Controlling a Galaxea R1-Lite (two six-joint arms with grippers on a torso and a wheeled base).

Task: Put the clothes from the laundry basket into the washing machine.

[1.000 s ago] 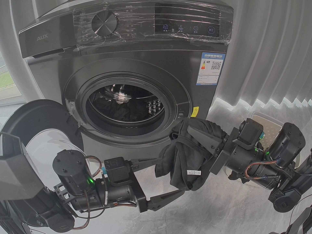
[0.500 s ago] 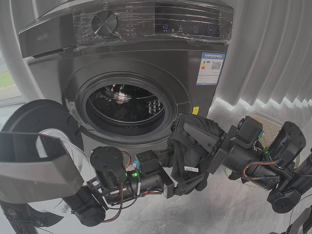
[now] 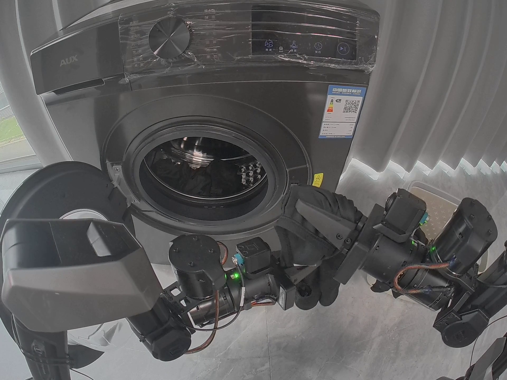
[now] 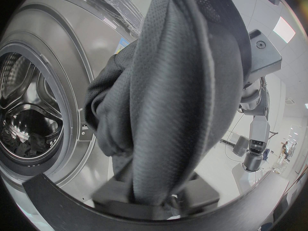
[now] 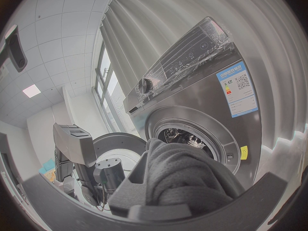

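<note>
A dark garment (image 3: pixel 317 222) hangs in front of the washing machine (image 3: pixel 211 96), just right of and below its open drum (image 3: pixel 203 170). My right gripper (image 3: pixel 302 228) is shut on the garment's upper part, with cloth draped over its fingers (image 5: pixel 134 183). My left gripper (image 3: pixel 305 287) comes in from the lower left and is shut on the garment's lower end (image 4: pixel 166 106). More dark clothes (image 4: pixel 30 145) lie inside the drum. The laundry basket (image 3: pixel 435 199) stands on the floor at the right, mostly hidden behind my right arm.
The round door (image 3: pixel 58 191) is swung open to the left of the drum. Pleated curtains (image 3: pixel 449 80) hang behind and to the right of the machine. Bare tiled floor (image 3: pixel 327 344) lies in front of the machine.
My left arm has swung right toward the garment, and its wide-open fingers have shut on the garment's lower end. My right gripper has lifted the garment slightly toward the machine.
</note>
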